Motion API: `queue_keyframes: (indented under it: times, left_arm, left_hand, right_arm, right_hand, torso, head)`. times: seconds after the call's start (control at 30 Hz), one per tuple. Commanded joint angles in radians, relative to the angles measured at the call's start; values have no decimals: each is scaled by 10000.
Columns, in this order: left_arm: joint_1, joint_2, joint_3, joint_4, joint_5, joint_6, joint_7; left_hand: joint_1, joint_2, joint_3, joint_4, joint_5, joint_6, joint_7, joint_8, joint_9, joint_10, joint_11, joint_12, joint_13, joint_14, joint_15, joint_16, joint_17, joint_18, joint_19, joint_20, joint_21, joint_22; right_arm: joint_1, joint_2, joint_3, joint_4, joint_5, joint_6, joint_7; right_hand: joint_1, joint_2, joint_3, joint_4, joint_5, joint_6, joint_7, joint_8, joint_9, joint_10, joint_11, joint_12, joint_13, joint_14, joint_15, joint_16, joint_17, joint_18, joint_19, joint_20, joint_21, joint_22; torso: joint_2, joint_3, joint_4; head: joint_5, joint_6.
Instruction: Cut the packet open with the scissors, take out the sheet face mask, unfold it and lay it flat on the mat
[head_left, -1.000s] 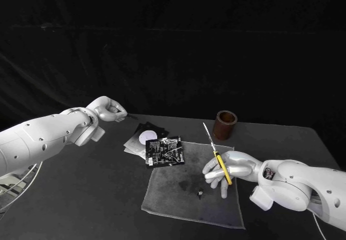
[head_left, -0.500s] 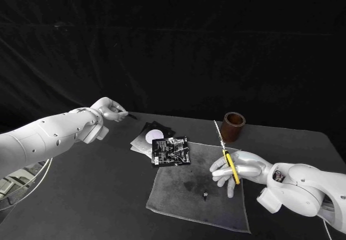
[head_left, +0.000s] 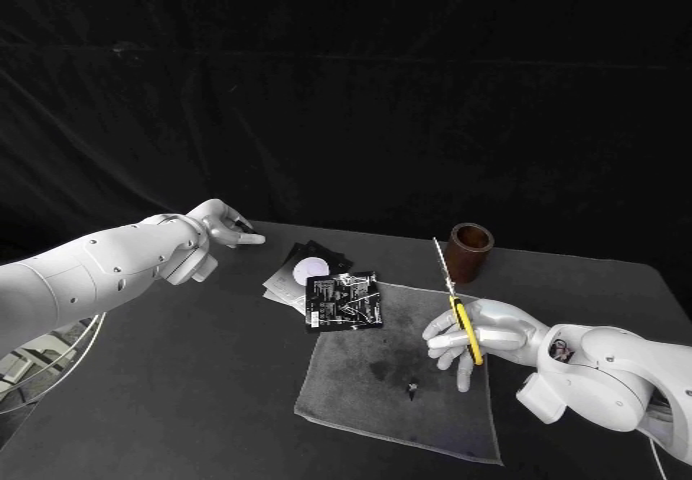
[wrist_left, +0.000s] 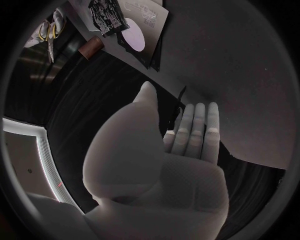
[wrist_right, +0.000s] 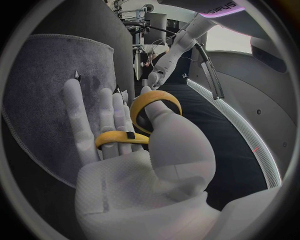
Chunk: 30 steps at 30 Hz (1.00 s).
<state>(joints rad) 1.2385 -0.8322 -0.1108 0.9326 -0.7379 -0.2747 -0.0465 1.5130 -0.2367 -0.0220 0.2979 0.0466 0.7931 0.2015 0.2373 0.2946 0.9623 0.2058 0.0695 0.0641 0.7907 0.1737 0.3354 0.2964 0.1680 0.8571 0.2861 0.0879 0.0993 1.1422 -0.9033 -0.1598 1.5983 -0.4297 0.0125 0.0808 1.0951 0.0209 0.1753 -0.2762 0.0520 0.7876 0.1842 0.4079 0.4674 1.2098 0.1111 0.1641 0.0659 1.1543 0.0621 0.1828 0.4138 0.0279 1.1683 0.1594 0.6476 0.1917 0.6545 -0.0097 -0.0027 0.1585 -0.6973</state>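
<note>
Partly uncurled from its fist, the left hand (head_left: 221, 227) still holds a small black item at 10 o'clock. The right hand (head_left: 493, 332) grips yellow-handled steel scissors (head_left: 462, 318); the black printed packet (head_left: 342, 301) lies on the grey cloth mat's (head_left: 389, 395) 11 o'clock corner.

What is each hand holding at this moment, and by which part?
The right hand holds the scissors by their yellow handle loops. The left hand is partly curled and holds a small black item between thumb and fingers.
</note>
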Motion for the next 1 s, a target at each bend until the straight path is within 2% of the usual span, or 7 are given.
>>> queue_keyframes:
  times: [0.03,0.17,0.43,0.67,0.8,0.87,1.0]
  left_arm:
    - [4,-83,7,78,-610,446,-371]
    - [5,-234,15,240,-897,536,-100]
    - [47,-816,121,988,-61,-67,955]
    - [331,-1537,197,1887,343,14,1322]
    - [496,-1794,210,2161,396,220,1314]
    - [544,-1862,213,2236,432,277,1299]
    - [593,-1931,216,2355,588,180,1358]
  left_hand:
    - [-5,-247,-423,15,37,-102,496,-85,-62,-259,50,-50,-10,-233,72,-81,-79,-16,-132,9,-93,-58]
    - [-186,-607,-1274,31,58,-642,-1278,-391,-232,-968,306,-19,4,-701,283,-129,-206,-159,-379,21,-219,-159]
    - [-397,-636,-1425,27,60,-406,-938,-333,-199,-1029,377,190,40,-1025,358,-61,-260,-271,-583,25,-244,-229]
    - [-507,-645,-1521,32,67,-6,-886,-158,-137,-1180,451,282,37,-1429,458,-9,-291,-405,-875,16,-227,-285]
    - [-476,-572,-1320,19,65,429,-573,28,-74,-1054,406,467,73,-1442,440,171,-261,-413,-890,8,-187,-274]
    - [-509,-364,-1081,27,52,814,81,185,-29,-610,24,746,123,-1044,164,484,-190,-349,-836,-12,-141,-254]
    - [-541,-413,-1040,30,56,819,-226,120,-88,-750,170,701,30,-944,191,649,-205,-245,-702,3,-65,-221]
  right_arm:
    - [9,-3,13,-8,86,6,153]
    - [9,-7,13,-33,99,2,149]
    - [10,-28,13,-62,111,-15,136]
    - [11,-30,13,-114,128,-48,123]
    - [11,-8,13,-155,138,-62,124]
    - [12,-3,13,-173,142,-69,122]
    - [12,2,13,-210,145,-83,126]
  right_hand:
    - [-91,32,-3,-62,16,-2,62,-39,-17,66,75,-64,-16,19,32,-11,-15,1540,-8,-15,6,2]
    - [-91,32,-3,-62,16,-2,62,-39,-17,66,75,-64,-16,19,32,-11,-15,1540,-8,-15,6,2]
    - [-100,38,-5,-68,16,-6,66,-42,-30,60,80,-75,-16,16,35,-14,-19,1539,-11,-13,2,1]
    - [-102,39,-6,-69,16,-6,66,-43,-32,60,80,-77,-16,16,35,-14,-20,1539,-12,-12,2,0]
    - [-106,41,-8,-73,16,-6,68,-43,-39,59,81,-81,-15,17,37,-15,-22,1539,-14,-11,0,0]
    - [-106,41,-8,-73,16,-6,68,-43,-39,59,81,-81,-15,17,37,-15,-22,1539,-14,-11,0,0]
    - [-109,44,-8,-75,16,-5,68,-43,-45,60,82,-85,-15,18,37,-15,-24,1539,-16,-10,-2,-1]
  torso:
    - [6,-8,5]
    - [0,-12,11]
    - [5,-13,-6]
    - [-13,15,21]
    - [-29,15,8]
    - [-43,17,0]
    - [-34,11,-4]
  head:
    - [-11,-12]
    - [-31,-27]
    - [-61,-40]
    - [-73,-58]
    - [-61,-57]
    - [-73,-77]
    - [-105,-68]
